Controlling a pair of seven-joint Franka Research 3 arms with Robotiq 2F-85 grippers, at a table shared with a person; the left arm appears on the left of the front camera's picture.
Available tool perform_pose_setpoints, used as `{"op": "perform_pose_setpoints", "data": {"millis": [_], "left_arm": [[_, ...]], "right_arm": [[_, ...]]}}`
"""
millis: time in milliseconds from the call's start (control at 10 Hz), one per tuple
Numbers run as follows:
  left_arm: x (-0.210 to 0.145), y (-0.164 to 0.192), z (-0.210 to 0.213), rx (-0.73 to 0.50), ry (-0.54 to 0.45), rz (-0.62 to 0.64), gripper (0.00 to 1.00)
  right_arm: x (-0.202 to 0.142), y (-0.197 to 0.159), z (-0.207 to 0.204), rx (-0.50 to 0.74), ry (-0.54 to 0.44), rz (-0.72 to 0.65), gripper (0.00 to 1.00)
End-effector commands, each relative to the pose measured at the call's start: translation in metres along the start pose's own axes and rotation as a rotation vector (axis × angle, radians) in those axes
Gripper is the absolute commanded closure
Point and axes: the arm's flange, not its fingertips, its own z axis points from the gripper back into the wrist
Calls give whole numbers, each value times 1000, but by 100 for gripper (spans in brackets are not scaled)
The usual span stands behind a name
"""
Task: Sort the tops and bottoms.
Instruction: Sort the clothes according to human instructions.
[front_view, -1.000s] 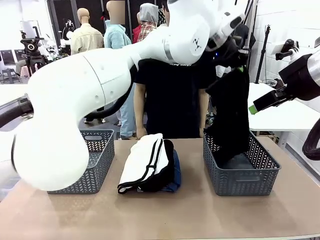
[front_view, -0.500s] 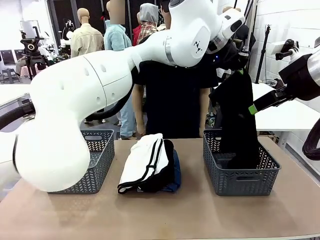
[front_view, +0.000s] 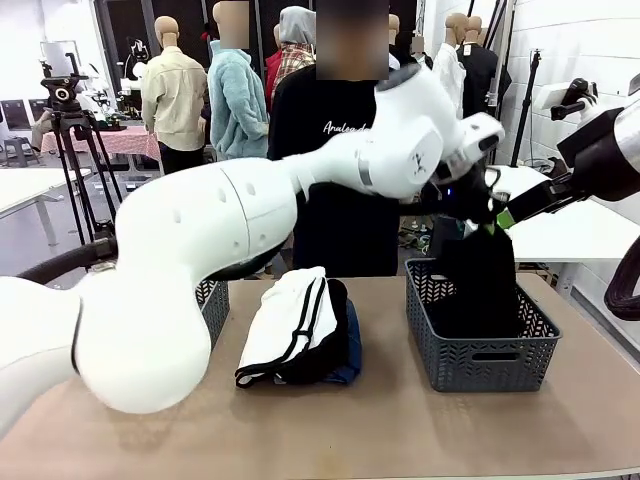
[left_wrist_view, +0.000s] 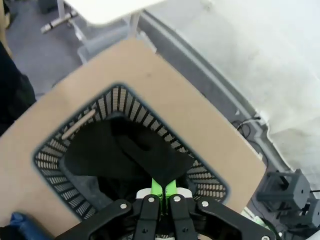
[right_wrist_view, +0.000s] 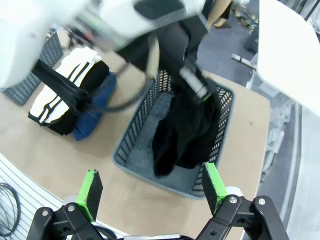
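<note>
- The left arm (front_view: 200, 260) is covering most of the left basket (front_view: 212, 305); only a piece of its wall is showing beside the arm.
- In the front view the left gripper is hard to make out against the dark cloth. In its own wrist view the left gripper (left_wrist_view: 162, 186) is clenching the upper edge of a black top (left_wrist_view: 145, 155), with the green pads pressed together on the cloth.
- The black top is hanging from this gripper with its long axis upright, and its lower end is pointing down into the right basket (front_view: 480, 365).
- The front wall of the basket is hiding where the cloth ends. In the right wrist view the lower part is bunching on the basket floor.
- The right gripper (right_wrist_view: 150, 175) is hovering high up by the right basket, with its jaws standing wide apart and grasping nothing. The right arm is cut off by the picture edge in the front view.
- A folded white top (front_view: 285, 320) is lying on a pile in the middle of the surface (front_view: 400, 430), between the baskets. Its long axis is running from the near side toward the person (front_view: 340, 190).
- The jeans (front_view: 350, 355) are lying at the bottom of this pile, and only a blue edge is peeking out.
</note>
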Motion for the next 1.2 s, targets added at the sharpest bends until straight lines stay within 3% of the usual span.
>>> {"op": "perform_pose_setpoints", "data": {"millis": [0, 400, 500, 1100], "left_arm": [[-37, 10, 8, 19, 61, 30, 100], [-73, 16, -18, -28, 170, 119, 100], [-79, 22, -18, 40, 230, 154, 100], [-84, 35, -1, 184, 248, 179, 100]], "right_arm": [[1, 0, -1, 8, -7, 4, 0], [1, 0, -1, 8, -7, 4, 0], [1, 0, -1, 8, -7, 4, 0], [1, 0, -1, 8, -7, 4, 0]]}}
